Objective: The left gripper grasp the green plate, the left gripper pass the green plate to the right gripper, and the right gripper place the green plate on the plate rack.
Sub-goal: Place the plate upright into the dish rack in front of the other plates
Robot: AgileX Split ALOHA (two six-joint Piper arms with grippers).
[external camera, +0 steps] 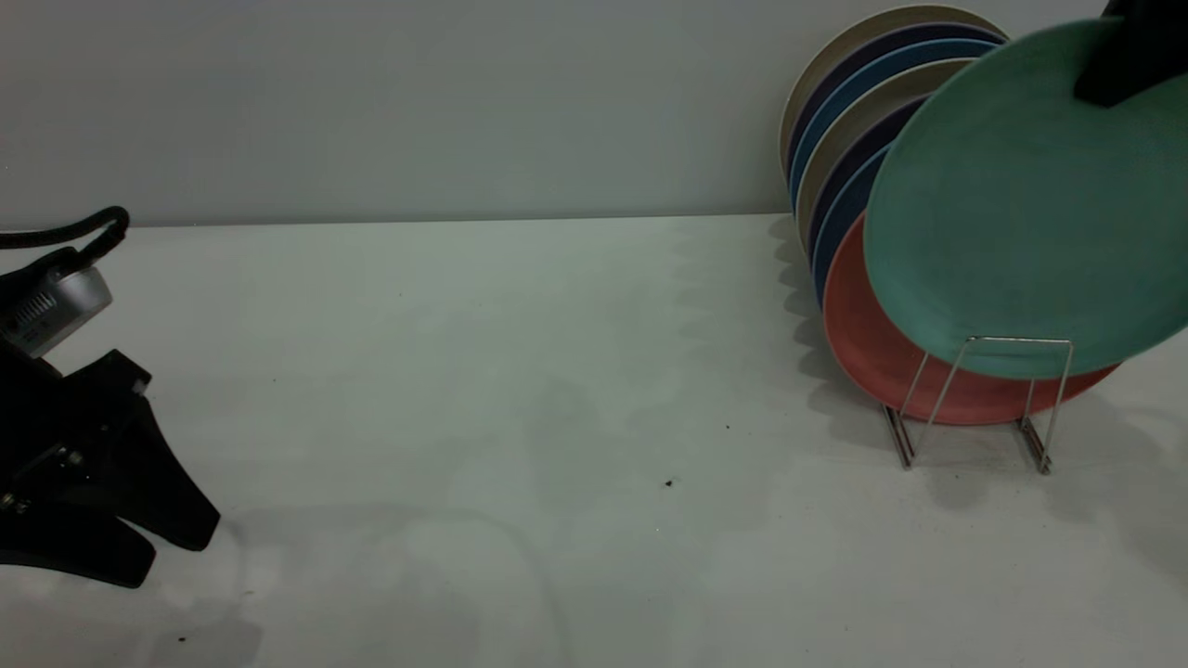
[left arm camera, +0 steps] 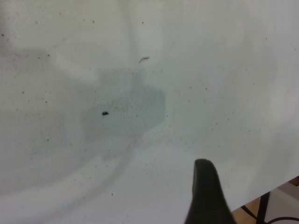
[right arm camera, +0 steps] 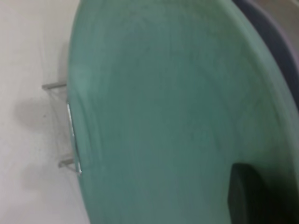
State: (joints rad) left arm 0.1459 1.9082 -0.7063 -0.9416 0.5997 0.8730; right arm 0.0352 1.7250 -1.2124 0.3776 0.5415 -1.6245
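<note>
Green plate [external camera: 1021, 204] near tabletop's far right corner, tilted on edge, frontmost over plate rack [external camera: 974, 404], just in front of salmon-pink plate [external camera: 891, 362]; whether seated in loop unclear.

Right gripper [external camera: 1128, 60] clamped on plate's upper rim; finger [right arm camera: 247, 193] pressed to face.

Left gripper [external camera: 139, 538] parked at tabletop's left edge, fingers apart, empty.

Judgement: plate rigid, light, matte yet slick; pinch rim only, release gently, may roll or chip.
</note>
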